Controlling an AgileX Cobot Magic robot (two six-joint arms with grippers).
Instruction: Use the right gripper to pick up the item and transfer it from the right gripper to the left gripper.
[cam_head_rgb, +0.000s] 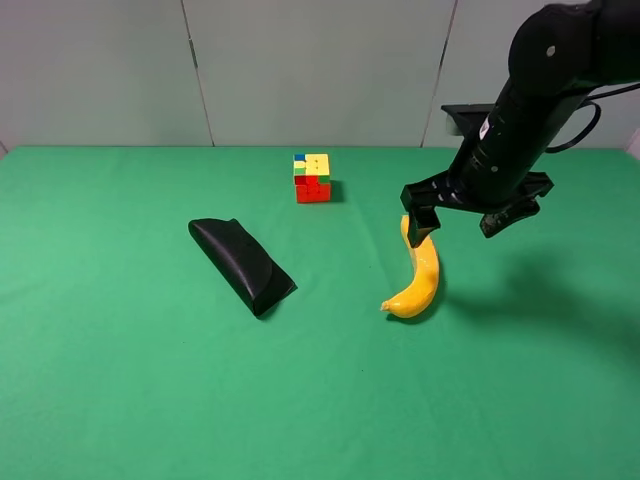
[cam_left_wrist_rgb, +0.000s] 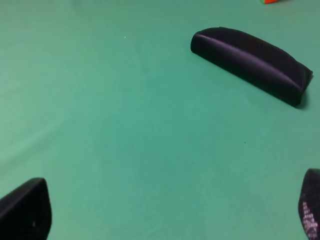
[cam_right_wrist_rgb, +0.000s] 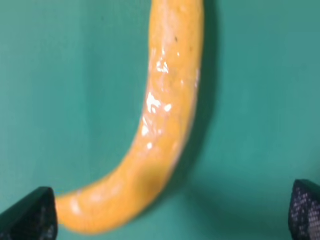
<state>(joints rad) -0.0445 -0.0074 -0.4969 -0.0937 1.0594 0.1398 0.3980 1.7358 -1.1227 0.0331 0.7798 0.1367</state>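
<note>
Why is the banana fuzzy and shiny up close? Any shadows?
Right wrist view: banana probably too near to focus, white glare spots on its skin. Exterior high view: sharp, soft shadow on the green table right of the banana. Left wrist view: black case slightly soft.

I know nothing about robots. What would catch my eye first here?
A bright yellow banana lies on the green table, right of centre, with the big black right gripper open over its far end. A multicoloured puzzle cube sits further back, a black case to the left.
</note>
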